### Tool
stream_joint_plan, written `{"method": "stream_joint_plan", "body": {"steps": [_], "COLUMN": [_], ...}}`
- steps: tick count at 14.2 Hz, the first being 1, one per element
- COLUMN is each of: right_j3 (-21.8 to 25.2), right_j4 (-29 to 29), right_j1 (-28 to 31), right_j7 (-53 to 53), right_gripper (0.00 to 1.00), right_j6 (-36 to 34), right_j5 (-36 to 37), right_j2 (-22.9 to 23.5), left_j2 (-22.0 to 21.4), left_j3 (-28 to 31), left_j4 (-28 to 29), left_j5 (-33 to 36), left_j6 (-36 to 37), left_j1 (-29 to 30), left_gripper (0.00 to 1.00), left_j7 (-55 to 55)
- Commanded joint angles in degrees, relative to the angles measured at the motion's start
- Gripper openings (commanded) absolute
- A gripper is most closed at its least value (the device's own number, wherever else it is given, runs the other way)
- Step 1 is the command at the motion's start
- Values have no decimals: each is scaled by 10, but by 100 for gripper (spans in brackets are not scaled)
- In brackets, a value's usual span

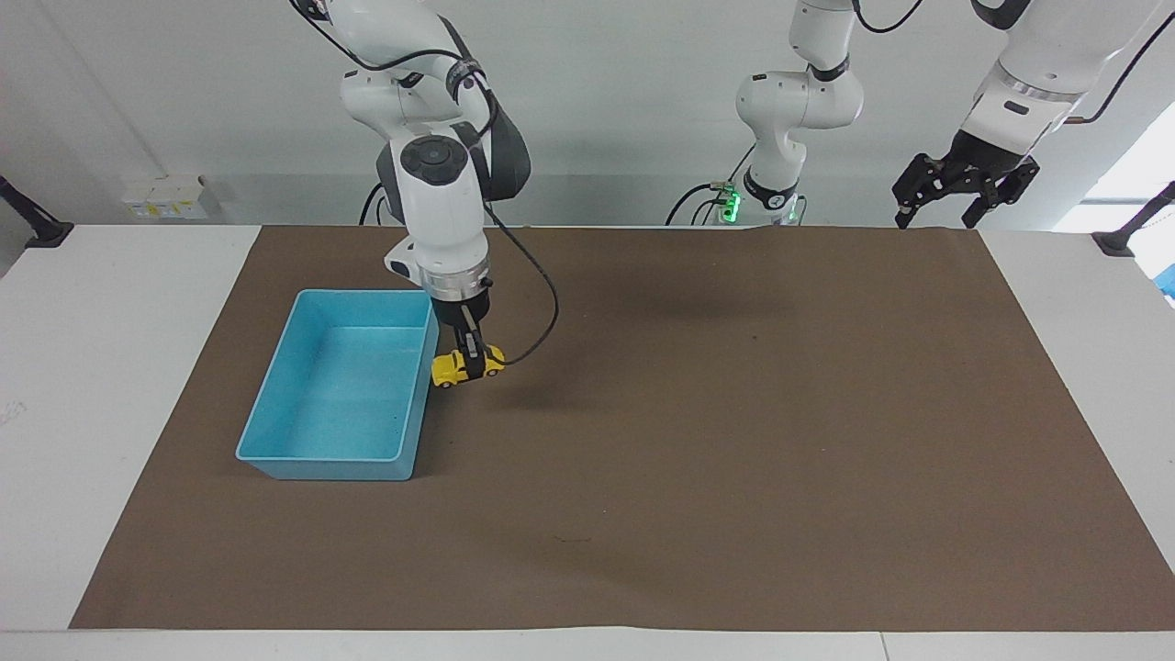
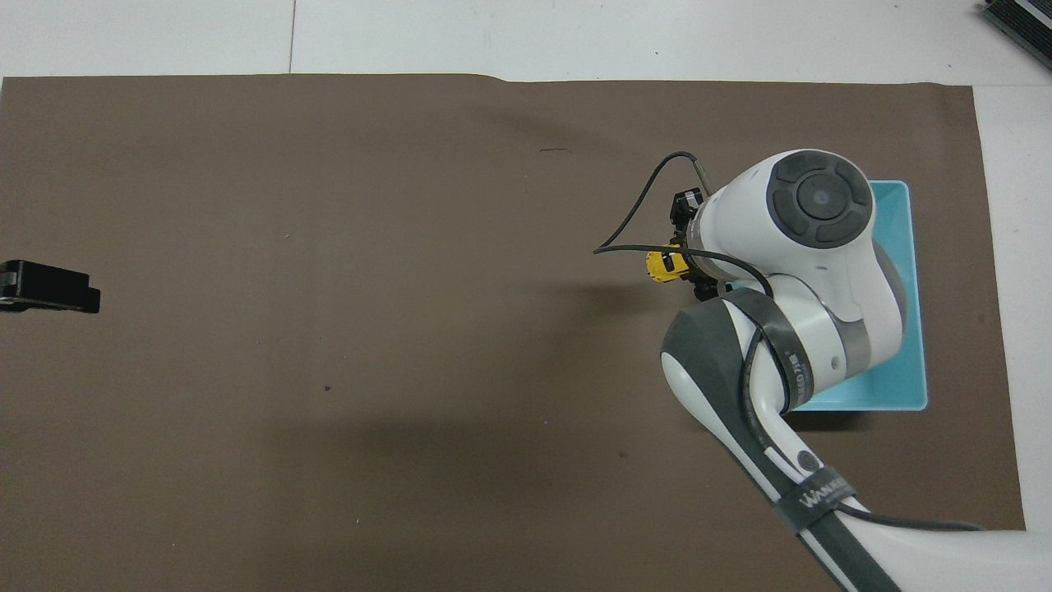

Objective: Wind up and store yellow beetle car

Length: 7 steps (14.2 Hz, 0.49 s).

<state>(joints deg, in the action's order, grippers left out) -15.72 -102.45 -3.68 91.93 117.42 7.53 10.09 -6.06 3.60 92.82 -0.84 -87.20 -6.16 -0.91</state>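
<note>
The yellow beetle car (image 1: 467, 366) is held in the air by the right gripper (image 1: 471, 360), whose fingers are clamped on the middle of its body; it is carried clear of the brown mat (image 1: 734, 441), just beside the wall of the light blue bin (image 1: 275, 404) that faces the middle of the table. In the facing view the car is seen at about three o'clock from the bin's middle, its nose tilted slightly up toward the middle of the table. In the overhead view only the car's end (image 2: 660, 266) is seen, at nine o'clock from the right arm's white wrist (image 2: 789, 222), by which most of the bin (image 2: 900, 362) is covered. A black cable (image 1: 542, 303) is looped from the wrist down past the car. The bin is set on the mat toward the right arm's end of the table, and nothing is seen inside it. The left gripper (image 1: 959, 184) is held raised over the mat at the left arm's end, at about two o'clock in the facing view, with its fingers spread apart and nothing between them; that arm is waiting. In the overhead view only its black tip (image 2: 49, 286) is seen, at nine o'clock.
</note>
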Motion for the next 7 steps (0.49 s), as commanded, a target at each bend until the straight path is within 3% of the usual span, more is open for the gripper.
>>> {"method": "stream_joint_plan", "body": {"steps": [1, 7], "right_j3": [-5, 0], "right_j4": [16, 20], "right_j1": [7, 31], "right_j7": [-63, -305], "right_gripper": [0, 0], "right_j6": [-32, -89], "right_j5": [-15, -46], "right_j2": [-14, -66], "left_j2": [-6, -6], "left_j3": [-4, 2], "left_j4": [-1, -1], "left_j5": [0, 0], "left_j6": [8, 8], "left_j1": [6, 12], "left_gripper": [100, 100], "left_j7": [0, 0]}}
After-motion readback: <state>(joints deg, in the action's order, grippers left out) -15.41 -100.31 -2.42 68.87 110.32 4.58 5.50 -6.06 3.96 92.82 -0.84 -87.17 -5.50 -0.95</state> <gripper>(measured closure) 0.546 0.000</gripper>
